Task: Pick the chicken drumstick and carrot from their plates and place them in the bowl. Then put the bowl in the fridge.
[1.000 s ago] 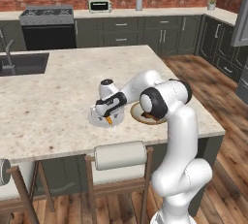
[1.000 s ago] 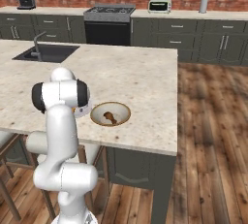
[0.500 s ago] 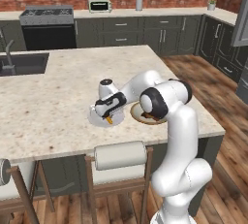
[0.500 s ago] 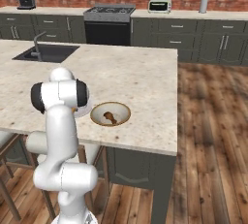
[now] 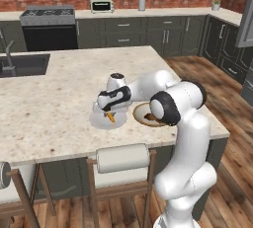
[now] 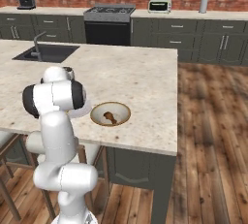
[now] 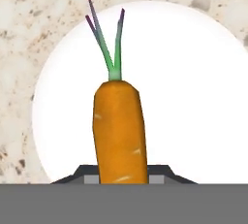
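A: Hand view first: the hand (image 7: 123, 172) sits at the bottom centre, its two dark fingertips (image 7: 80, 173) narrowed against the lower end of the carrot (image 7: 119, 128), one on each side.

B: So it is gripping the carrot?

A: Yes, closed on it. The carrot runs up the middle of the frame, green top toward the upper centre, over the pale plate (image 7: 193, 97), with speckled tabletop (image 7: 29, 34) along the left and top edges. Whether the carrot touches the plate I cannot tell.

B: And from the left base view?

A: The hand (image 5: 109, 115) is just left of centre, the orange carrot (image 5: 111, 118) under it, above the pale plate (image 5: 99, 122). Just to the right lies the bowl (image 5: 139, 115), partly behind the arm.

B: The drumstick?

A: In the right base view the chicken drumstick (image 6: 110, 118) lies inside the bowl (image 6: 110, 114), left of centre, on the tabletop (image 6: 135, 80). The fridge (image 5: 245, 22) edge shows at the far right of the left base view.
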